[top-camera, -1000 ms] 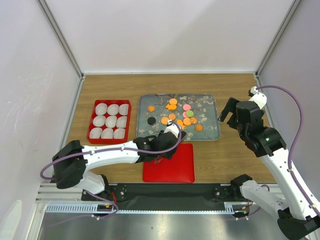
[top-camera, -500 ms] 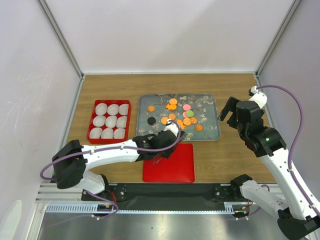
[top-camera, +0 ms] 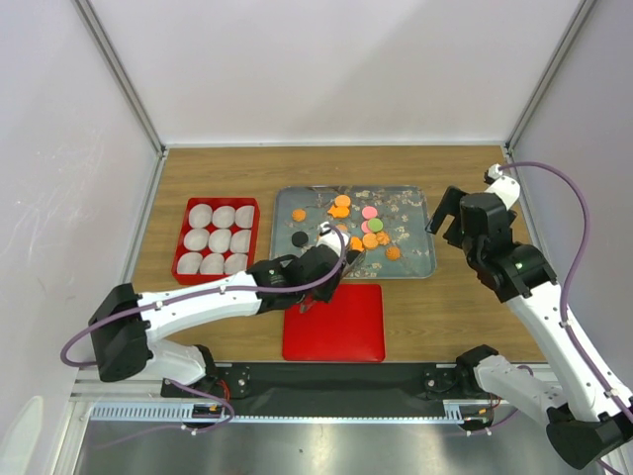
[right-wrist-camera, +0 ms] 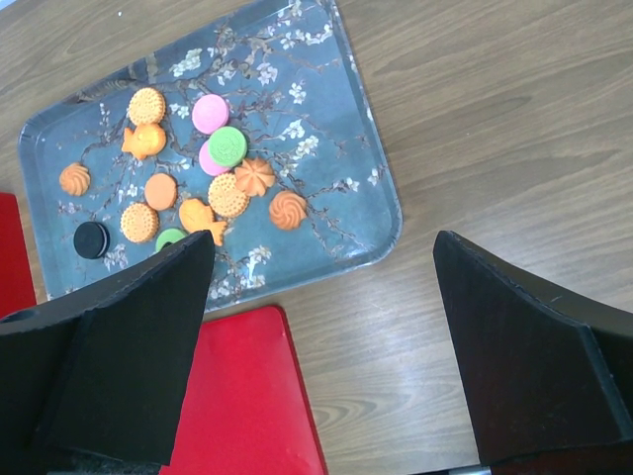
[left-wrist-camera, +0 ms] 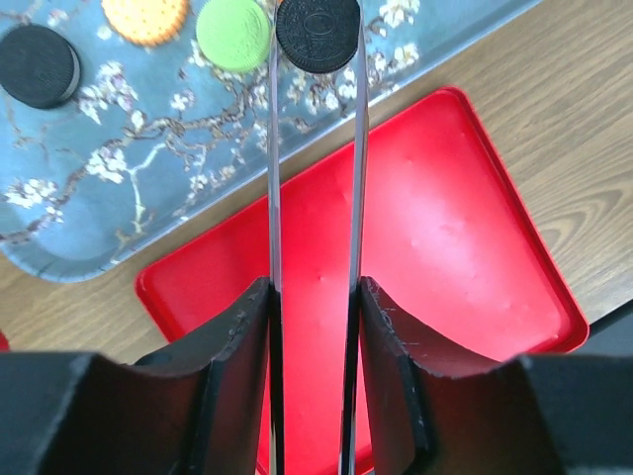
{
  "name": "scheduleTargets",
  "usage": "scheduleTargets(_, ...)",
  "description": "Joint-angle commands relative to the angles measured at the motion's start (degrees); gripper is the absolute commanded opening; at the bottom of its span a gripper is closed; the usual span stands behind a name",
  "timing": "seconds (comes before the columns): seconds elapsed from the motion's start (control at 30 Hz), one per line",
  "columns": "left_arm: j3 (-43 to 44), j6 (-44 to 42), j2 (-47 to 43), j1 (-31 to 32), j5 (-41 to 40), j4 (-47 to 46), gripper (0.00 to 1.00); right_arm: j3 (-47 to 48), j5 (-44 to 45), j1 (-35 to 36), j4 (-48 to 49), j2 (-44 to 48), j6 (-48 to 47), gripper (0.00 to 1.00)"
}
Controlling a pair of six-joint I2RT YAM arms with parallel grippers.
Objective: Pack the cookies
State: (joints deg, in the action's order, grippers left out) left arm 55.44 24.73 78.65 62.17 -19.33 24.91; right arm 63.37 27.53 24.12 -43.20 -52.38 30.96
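Cookies (top-camera: 368, 237) in orange, pink, green and black lie scattered on a blue flowered tray (top-camera: 420, 263); the right wrist view shows them too (right-wrist-camera: 228, 195). My left gripper (top-camera: 329, 259) reaches over the tray's near edge, and its long thin blades (left-wrist-camera: 316, 47) are shut on a black cookie (left-wrist-camera: 316, 24). A green cookie (left-wrist-camera: 233, 35) lies just left of it, and another black cookie (left-wrist-camera: 40, 65) lies further left. My right gripper (top-camera: 447, 224) hovers wide open and empty above the wood (right-wrist-camera: 321, 259) by the tray's right end.
A red box (top-camera: 187, 237) holding several white paper cups stands left of the tray. A flat red lid (top-camera: 336, 325) lies on the table in front of the tray, under my left wrist (left-wrist-camera: 435, 218). White walls enclose the table.
My left gripper's blades have closed on the black cookie and the arm has shifted slightly left. The right arm has edged a little toward the tray.
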Motion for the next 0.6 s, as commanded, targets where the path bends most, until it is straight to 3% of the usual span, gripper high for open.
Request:
scheduleTargets(0.0, 3.18, -1.26, -3.41, -0.74, -1.76, 0.23, 0.42, 1.66, 0.33, -0.13, 3.56, -0.88, -1.52, 0.98)
scheduleTargets(0.2, 3.88, -1.88, -7.72, -4.07, -2.29, 2.86, 0.42, 2.02, -0.02, -0.3, 6.55, -4.22, -3.45, 0.99)
scheduleTargets(0.57, 7.22, -5.83, -12.73, -20.32, -1.24, 8.14, 0.43, 1.32, -1.15, -1.62, 11.9, -9.4, -8.02, 0.99)
